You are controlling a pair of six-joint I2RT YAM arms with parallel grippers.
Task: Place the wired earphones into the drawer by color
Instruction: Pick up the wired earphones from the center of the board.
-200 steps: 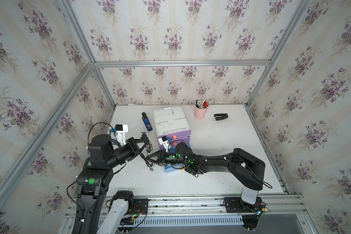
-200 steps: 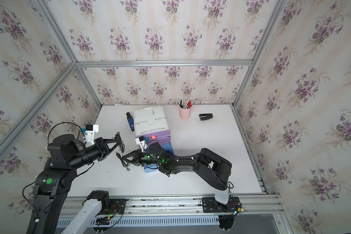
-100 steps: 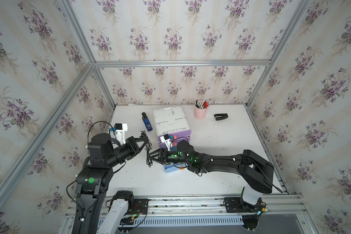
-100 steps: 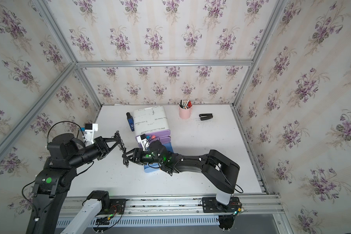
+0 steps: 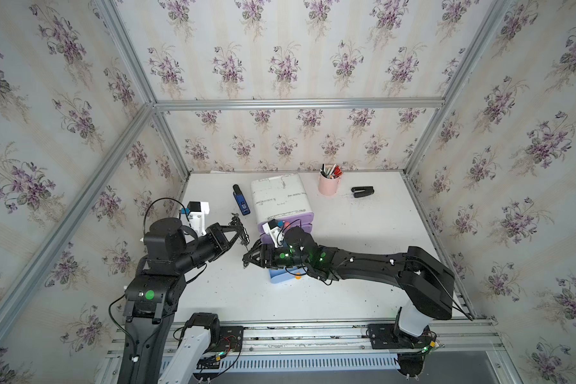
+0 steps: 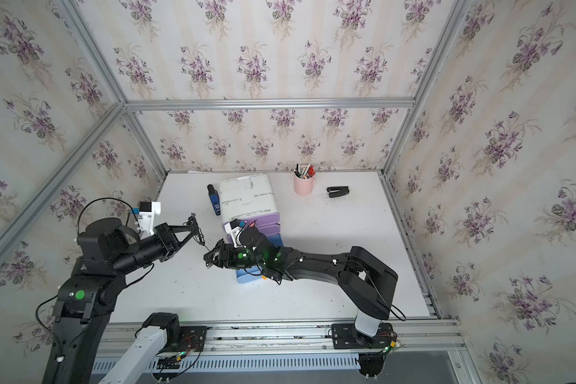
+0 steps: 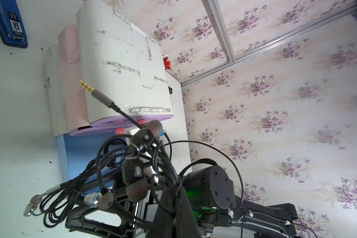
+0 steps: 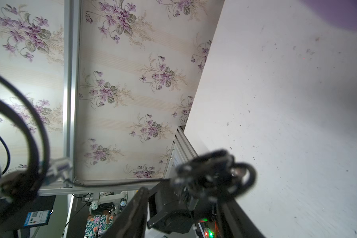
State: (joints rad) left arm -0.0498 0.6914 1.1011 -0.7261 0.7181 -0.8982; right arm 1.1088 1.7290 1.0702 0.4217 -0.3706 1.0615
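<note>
Right gripper (image 5: 247,259) popped its jaws apart and that arm's stretched further out from the white-topped purple-and-blue plastic drawer unit (image 5: 280,196). We see the black wired earphones (image 7: 136,190) bunched in the clenched left gripper (image 5: 243,234), just beside the unit's front corner, 1 cord dangling toward those open jaws. Pulled-out blue bottom drawer (image 5: 276,278) sits under the right wrist.

- My right gripper (image 5: 246,259) was pinched shut a second ago. Its jaws have since sprung apart and now stand parted, tips toward 9 o'clock.
- My right arm (image 5: 373,269) has stretched out flatter over the worktop (image 5: 363,232), with the elbow sliding toward 3 o'clock.
- The wrist behind that gripper has crept slightly toward 12 o'clock, nearer the drawer (image 5: 280,199).
- The cord of the black earphones (image 5: 236,220) that looped down by those tips now shows only as a thin strand.
</note>
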